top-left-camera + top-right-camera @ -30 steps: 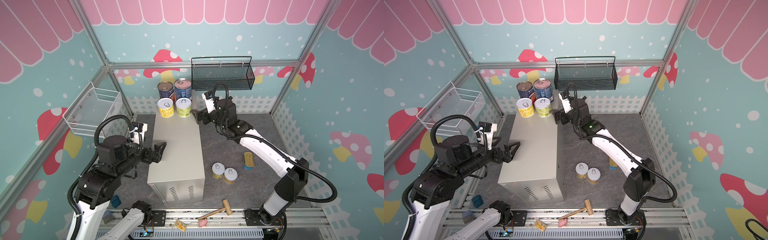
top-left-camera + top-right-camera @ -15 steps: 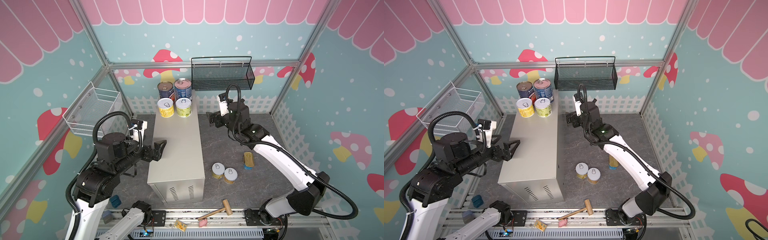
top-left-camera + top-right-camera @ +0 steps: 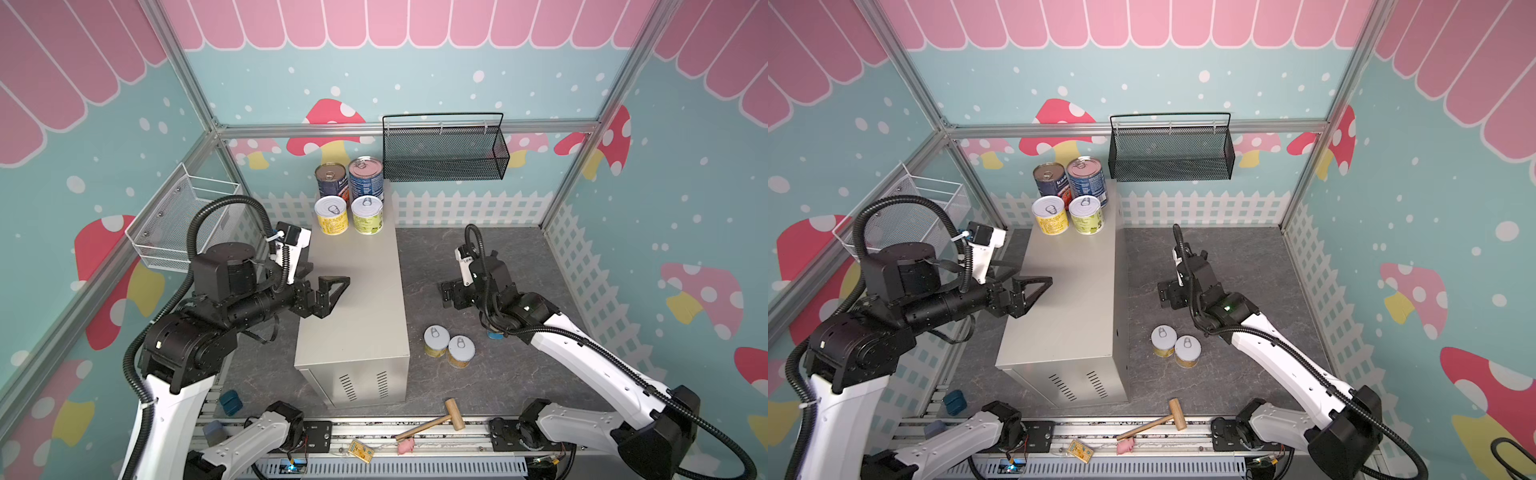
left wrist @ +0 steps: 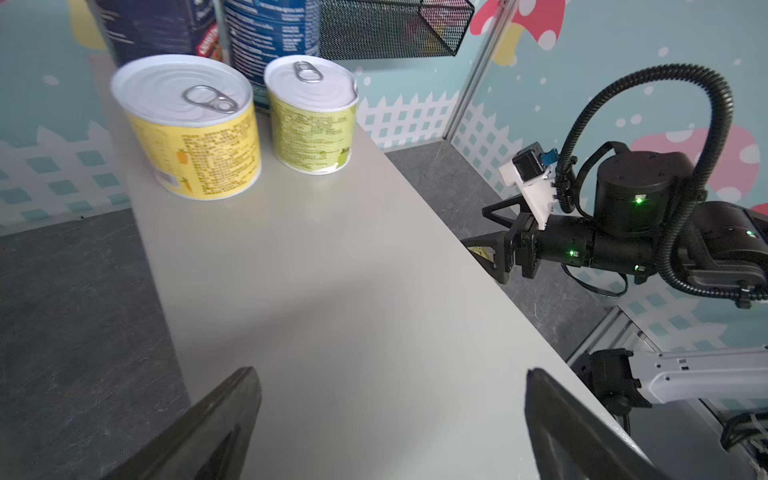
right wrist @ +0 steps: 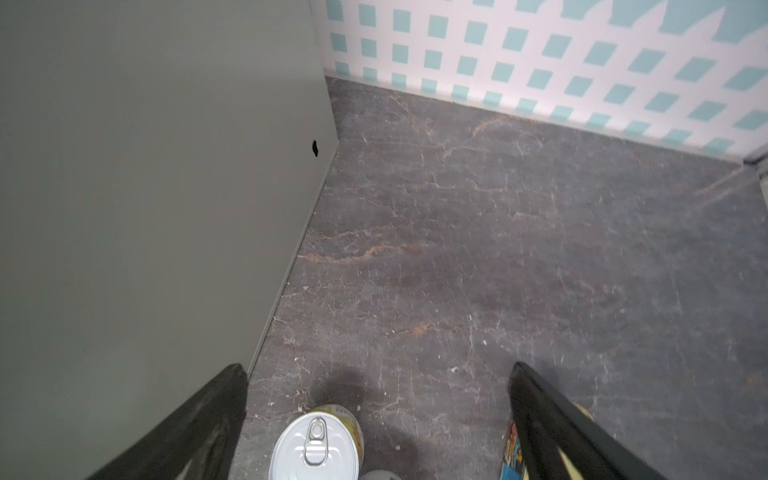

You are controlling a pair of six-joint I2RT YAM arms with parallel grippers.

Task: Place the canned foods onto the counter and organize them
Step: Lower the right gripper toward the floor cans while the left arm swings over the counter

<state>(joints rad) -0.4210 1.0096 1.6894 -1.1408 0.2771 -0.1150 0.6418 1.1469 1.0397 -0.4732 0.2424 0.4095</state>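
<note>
- The left gripper (image 3: 341, 284) hung over the counter (image 3: 365, 320), just inside its left edge. Its jaws were spread as wide as they go and held nothing.
- In the left wrist view its fingers (image 4: 232, 399) stood far apart above bare counter top, touching no can.
- Well ahead of this gripper, at the far end of the counter, four cans stood upright. Two short cans (image 3: 331, 214) were side by side nearest its fingertips, and two tall cans (image 3: 365, 176) stood right behind them.
- The short pair sat close together; whether they touched could not be told.
- The right gripper (image 3: 451, 296) hovered above the floor (image 3: 478, 249) just right of the counter. Its jaws were wide open and empty, and its fingers pointed at a slant, leftward and part-way down.
- In the right wrist view the counter's plain side wall rose just beside one finger.
- Two floor cans (image 3: 435, 340) stood upright close behind the right gripper, towards its arm's base. They were pressed together or nearly so.
- In the right wrist view one of them showed between the fingers but lower down, untouched.
- The tin (image 3: 495, 335) lay on the floor under the right arm's wrist, just behind the gripper. It was mostly hidden, and only a strip of its label showed.
- The black basket (image 3: 442, 158) hung on the back wall, beyond and above both grippers.
- The mallet (image 3: 432, 422) lay at the front rail, well behind the right gripper.
</note>
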